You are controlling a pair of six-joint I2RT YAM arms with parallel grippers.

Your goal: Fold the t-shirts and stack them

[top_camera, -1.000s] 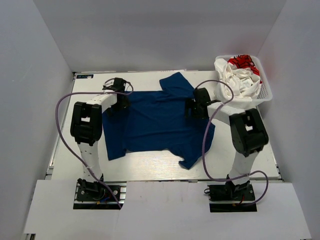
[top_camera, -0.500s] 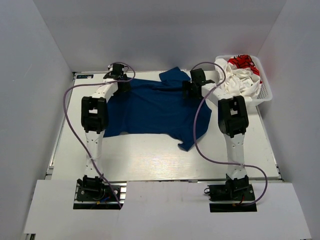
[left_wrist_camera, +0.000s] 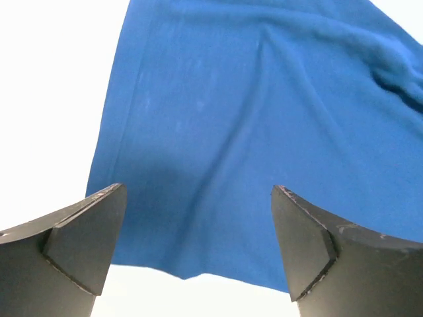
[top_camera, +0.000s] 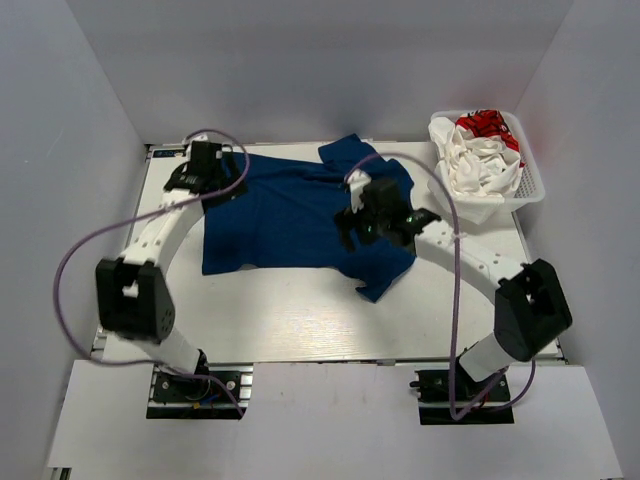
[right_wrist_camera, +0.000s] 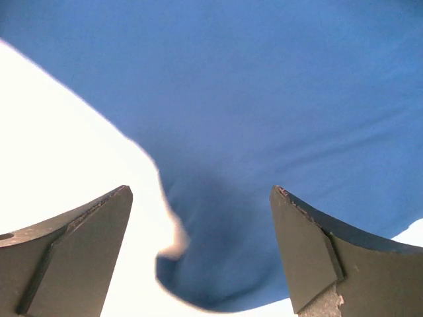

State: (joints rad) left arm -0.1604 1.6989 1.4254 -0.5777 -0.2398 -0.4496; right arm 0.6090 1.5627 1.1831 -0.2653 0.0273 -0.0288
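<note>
The royal blue t-shirt [top_camera: 290,215] lies spread on the table, bunched at its right side, one sleeve pointing to the back. It fills the left wrist view [left_wrist_camera: 264,119] and the right wrist view [right_wrist_camera: 264,99]. My left gripper [top_camera: 205,188] is open and empty over the shirt's back left corner. My right gripper [top_camera: 352,228] is open and empty over the shirt's right part, near a curled hem. The white t-shirt with red print [top_camera: 480,150] lies crumpled in the basket.
A white plastic mesh basket [top_camera: 530,190] stands at the back right corner of the table [top_camera: 300,320]. Grey walls close in the left, back and right sides. Purple cables loop from both arms.
Both arms rose from the shirt: the left gripper moved up, the right gripper moved up and left over the shirt. The shirt shifted slightly toward the back.
</note>
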